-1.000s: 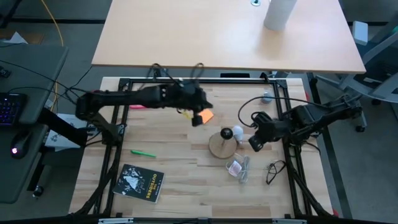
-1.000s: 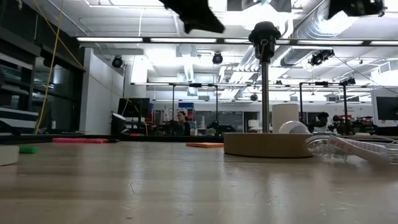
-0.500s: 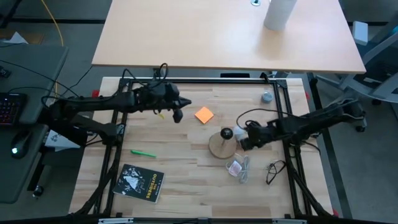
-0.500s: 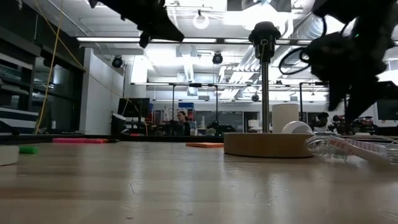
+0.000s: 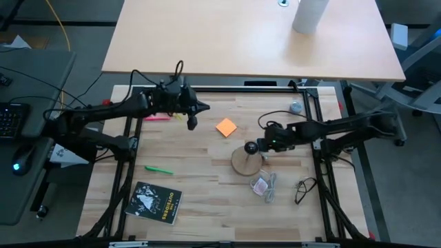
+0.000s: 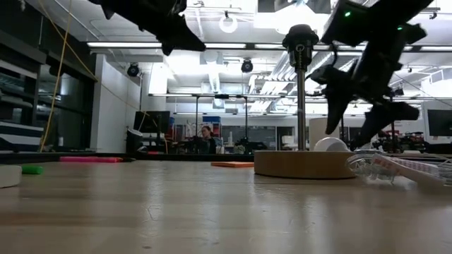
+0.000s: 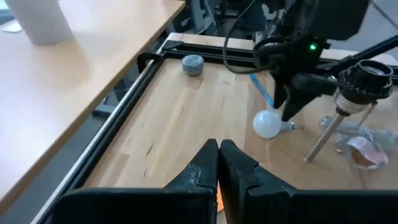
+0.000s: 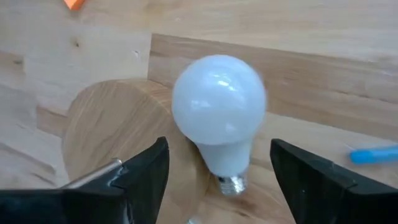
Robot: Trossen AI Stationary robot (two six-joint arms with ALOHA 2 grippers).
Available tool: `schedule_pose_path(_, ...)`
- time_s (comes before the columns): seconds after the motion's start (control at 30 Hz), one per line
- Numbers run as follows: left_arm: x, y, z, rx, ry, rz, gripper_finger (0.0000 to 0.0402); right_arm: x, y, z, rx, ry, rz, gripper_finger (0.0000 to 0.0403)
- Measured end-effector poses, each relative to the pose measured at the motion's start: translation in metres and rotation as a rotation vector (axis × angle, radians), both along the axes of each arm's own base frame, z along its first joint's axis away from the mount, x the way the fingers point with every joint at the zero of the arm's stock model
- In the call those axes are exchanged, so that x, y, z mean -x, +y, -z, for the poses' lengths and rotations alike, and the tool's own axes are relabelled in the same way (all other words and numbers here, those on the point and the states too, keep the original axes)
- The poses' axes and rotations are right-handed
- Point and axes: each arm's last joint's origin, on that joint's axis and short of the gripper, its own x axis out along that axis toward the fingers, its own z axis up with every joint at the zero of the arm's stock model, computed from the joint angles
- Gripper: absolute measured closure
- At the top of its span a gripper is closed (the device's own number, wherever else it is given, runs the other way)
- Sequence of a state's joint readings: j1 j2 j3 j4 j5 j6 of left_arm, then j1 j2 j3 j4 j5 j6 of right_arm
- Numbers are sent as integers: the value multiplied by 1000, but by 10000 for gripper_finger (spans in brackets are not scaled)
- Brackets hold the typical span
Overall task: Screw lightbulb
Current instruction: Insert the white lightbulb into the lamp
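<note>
From above, we see the left gripper (image 5: 192,122) hanging over the far left part of the wooden table (image 5: 200,172), well apart from the work, while the right gripper (image 5: 264,145) reaches in beside the round wooden disc (image 5: 244,162) with its black socket (image 5: 251,147); the lightbulb itself is hidden under that arm here. An orange square note (image 5: 226,127), a green marker (image 5: 158,169) and a black booklet (image 5: 156,202) also lie on the table. At table height, we make out the lightbulb (image 6: 332,144) as a white dome resting on the table just behind the disc (image 6: 304,164), with the right gripper (image 6: 360,106) poised above it, fingers spread. Through the left wrist camera, we find the left gripper (image 7: 219,149) with fingers pressed together and holding nothing, and the lightbulb (image 7: 268,123) lying on its side near the socket's post. The right wrist camera alone shows the lightbulb (image 8: 219,112) close up, lying between the parted fingers (image 8: 146,165) untouched, its threaded base partly over the disc's edge, a blue pen (image 8: 373,154) beyond.
</note>
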State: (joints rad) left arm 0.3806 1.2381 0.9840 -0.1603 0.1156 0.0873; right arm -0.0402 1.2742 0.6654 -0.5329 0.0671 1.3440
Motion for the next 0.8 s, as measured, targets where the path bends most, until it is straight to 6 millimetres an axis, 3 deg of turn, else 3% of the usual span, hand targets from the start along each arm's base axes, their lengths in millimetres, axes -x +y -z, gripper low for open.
schedule_pose_path(0.23, 8, 18, 0, 74, -20, -22, 402, -25, 0, 5, -1, 111, -68, 132)
schedule_pose_path(0.4, 9, 21, 0, 85, -27, -38, 402, -20, 0, 18, -29, 279, -14, 132)
schedule_pose_path(0.8, 8, 23, -5, 99, -88, -123, 402, -17, -17, 23, 88, 302, 7, 137)
